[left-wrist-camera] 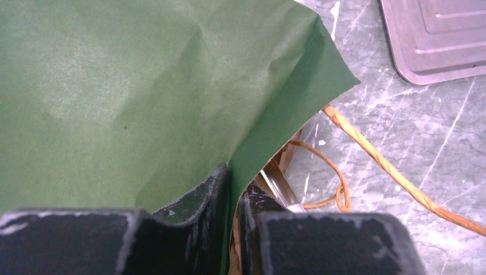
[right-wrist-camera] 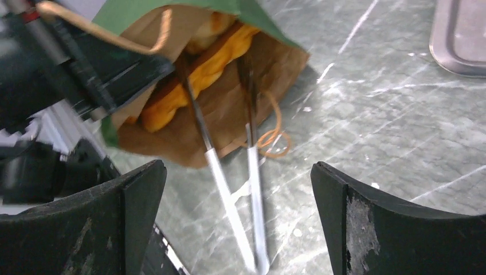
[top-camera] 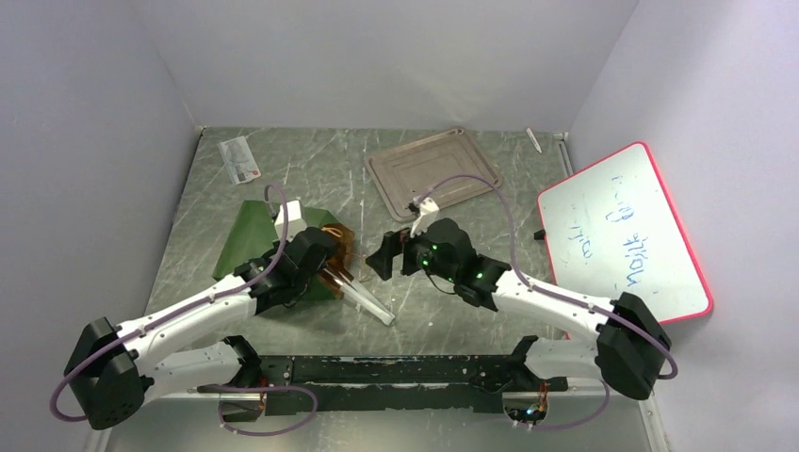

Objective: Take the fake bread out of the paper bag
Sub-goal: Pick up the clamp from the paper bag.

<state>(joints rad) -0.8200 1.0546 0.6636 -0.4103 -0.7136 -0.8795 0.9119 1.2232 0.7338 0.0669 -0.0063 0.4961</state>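
- Fingers (left-wrist-camera: pixel 203 212) of the left gripper (left-wrist-camera: pixel 235 195) pinched shut on the upper lip of the dark green paper bag (left-wrist-camera: pixel 143 86), paper clamped between the pads.
- Right gripper (right-wrist-camera: pixel 238 169) spread wide, holding nothing, facing the bag mouth from just beside it.
- Bag lies on its side on the grey-green marbled tabletop (right-wrist-camera: pixel 390 126). Long axis runs from far left to near right in the top view. Mouth points right, toward the right gripper.
- Orange-golden toy bread (right-wrist-camera: pixel 200 77) is inside the bag on the brown kraft lining. One long piece lies crosswise in the bag, side-on just inside the mouth. Other pieces behind it, shapes unclear.
- Silver metal tongs (right-wrist-camera: pixel 229 189) on the table, dark tips inside the mouth beside the bread, joined end pointing away from the bag.
- Tan twisted-cord handle (left-wrist-camera: pixel 390 166) trails loose on the table.
- Flat grey metal tray (top-camera: pixel 433 171) farther back, apart from the bag.
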